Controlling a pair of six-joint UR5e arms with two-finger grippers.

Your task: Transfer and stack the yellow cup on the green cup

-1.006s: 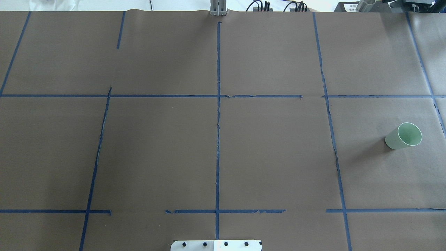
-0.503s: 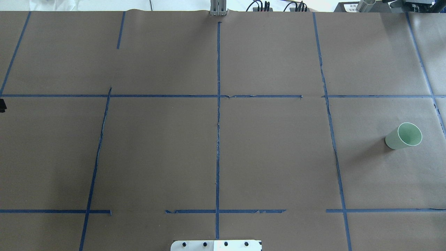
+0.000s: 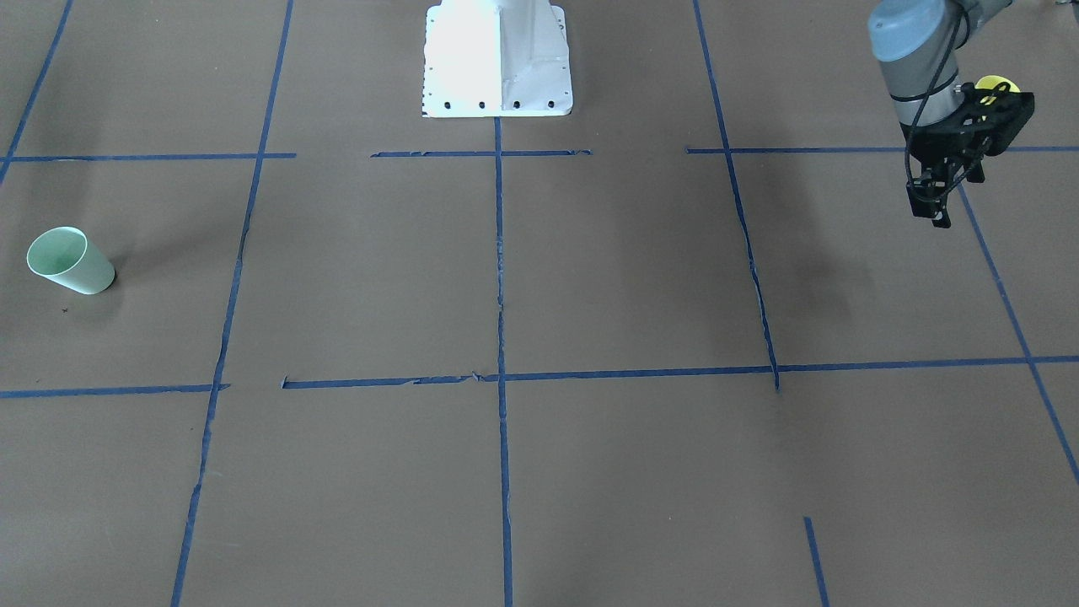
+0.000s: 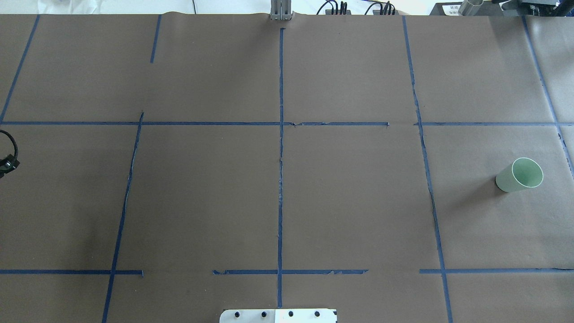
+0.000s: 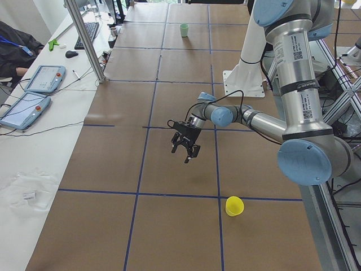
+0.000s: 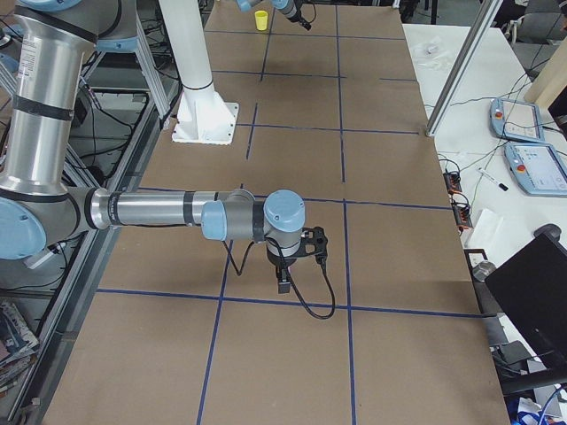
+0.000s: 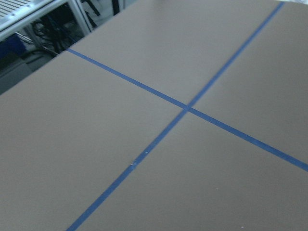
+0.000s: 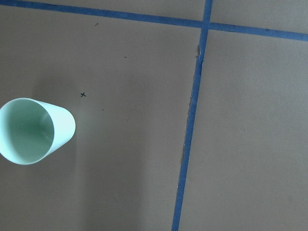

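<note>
Toward robot from left hand (image 5: 184, 153); yellow cup (image 5: 234, 206) apart, ungrasped

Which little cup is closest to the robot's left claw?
The small bright yellow plastic cup. It sits near the left gripper, while the pale mint-green plastic cup is far off at the opposite end.

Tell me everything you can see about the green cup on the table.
The green cup is small, pale mint-green and tapered. It is smooth and plain like plastic, with no handle and a thin lighter rim. It stands upright, mouth up and narrower base down, and its inside looks empty. It sits alone on the brown paper-covered table, towards the end on the robot's right, inside a square marked with blue tape. Only the table touches it.
</note>
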